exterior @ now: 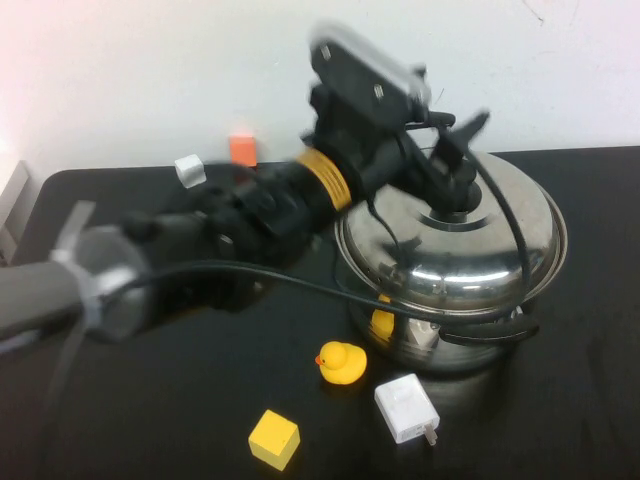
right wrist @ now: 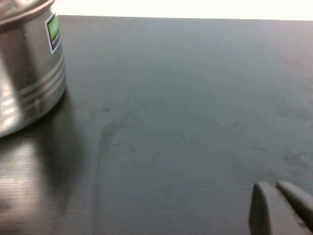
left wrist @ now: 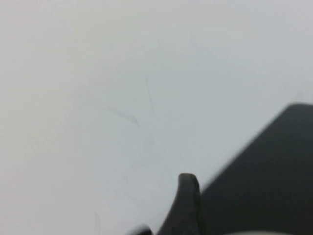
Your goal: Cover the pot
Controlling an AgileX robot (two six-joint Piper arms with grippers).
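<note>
The large steel pot [exterior: 440, 345] stands on the black table at the right, with a black loop handle [exterior: 490, 330] at its front. The domed steel lid [exterior: 450, 245] lies on top of it, knob [exterior: 457, 195] up. My left gripper [exterior: 465, 150] is moving fast, well above the knob with its fingers spread and nothing between them. The left wrist view shows one finger [left wrist: 188, 198] against the white wall. My right gripper [right wrist: 276, 188] is out of the high view; its fingertips are together, low over bare table, well away from the pot [right wrist: 24, 73].
A yellow duck [exterior: 341, 362], a white charger [exterior: 406, 408] and a yellow cube [exterior: 274, 438] lie in front of the pot. A white cube [exterior: 189, 170] and an orange block [exterior: 242, 148] sit at the back left. My left arm's cable [exterior: 300, 283] hangs across the middle.
</note>
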